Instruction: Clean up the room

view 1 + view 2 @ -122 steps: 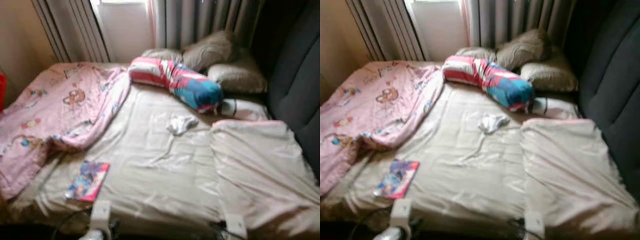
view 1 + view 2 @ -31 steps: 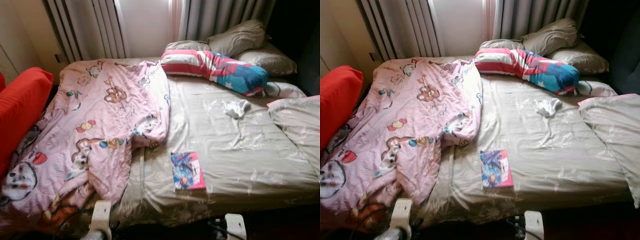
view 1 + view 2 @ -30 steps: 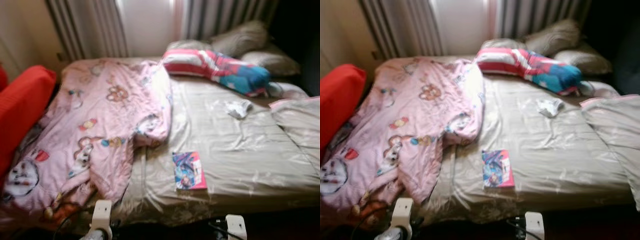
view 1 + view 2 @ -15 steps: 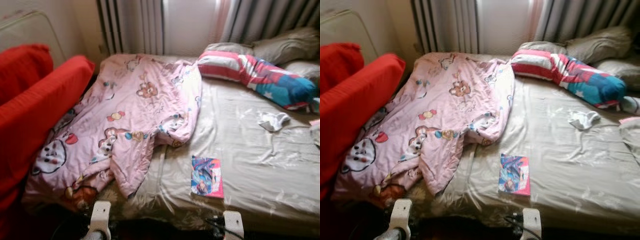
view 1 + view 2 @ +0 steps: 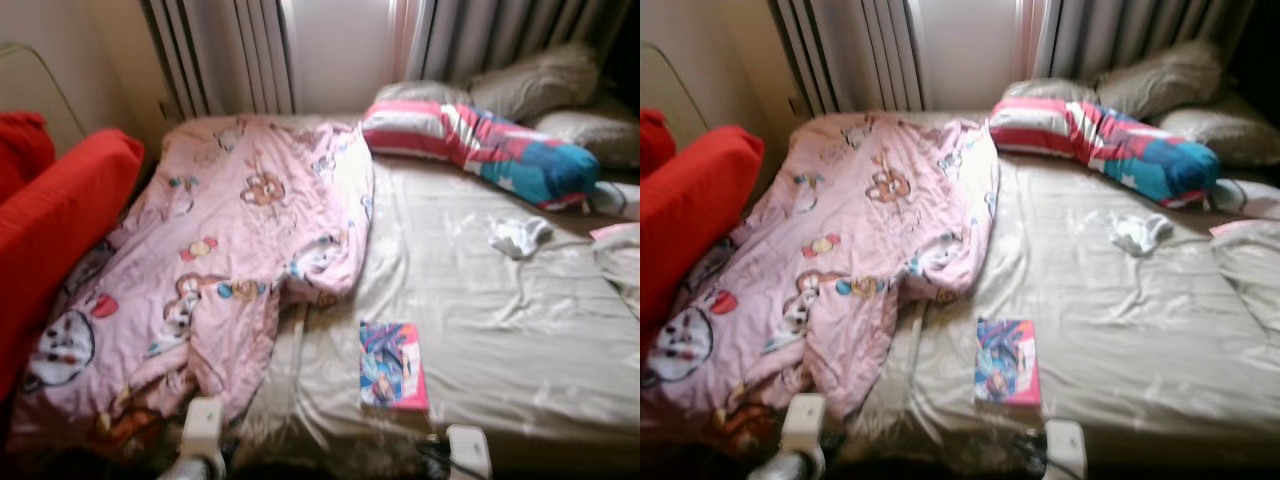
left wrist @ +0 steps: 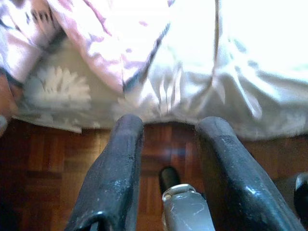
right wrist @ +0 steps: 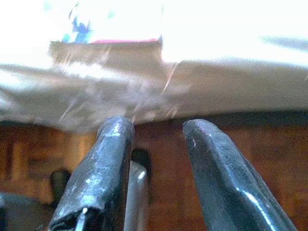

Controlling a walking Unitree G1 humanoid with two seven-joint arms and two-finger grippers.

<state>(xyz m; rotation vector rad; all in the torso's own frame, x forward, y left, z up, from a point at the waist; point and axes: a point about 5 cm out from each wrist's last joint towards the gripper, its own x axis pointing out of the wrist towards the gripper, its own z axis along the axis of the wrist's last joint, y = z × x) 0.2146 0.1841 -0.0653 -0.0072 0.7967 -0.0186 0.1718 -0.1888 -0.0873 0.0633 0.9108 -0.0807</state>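
Both grippers' jaws apart over wood floor (image 6: 43, 168), head views add book (image 5: 392, 365), pink blanket (image 5: 220, 250)

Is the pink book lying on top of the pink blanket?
No, the pink book lies flat on the bare beige sheet near the bed's front edge, apart from the pink blanket to its left.

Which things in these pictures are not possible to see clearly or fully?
- Book cover: eye views too blurred to read.
- White cloth: too small and blurred to identify.
- Red cushion: cut by the left edge.
- Sheet under the pink blanket: hidden.
- Bed top in the right wrist view: overexposed beyond the right gripper.
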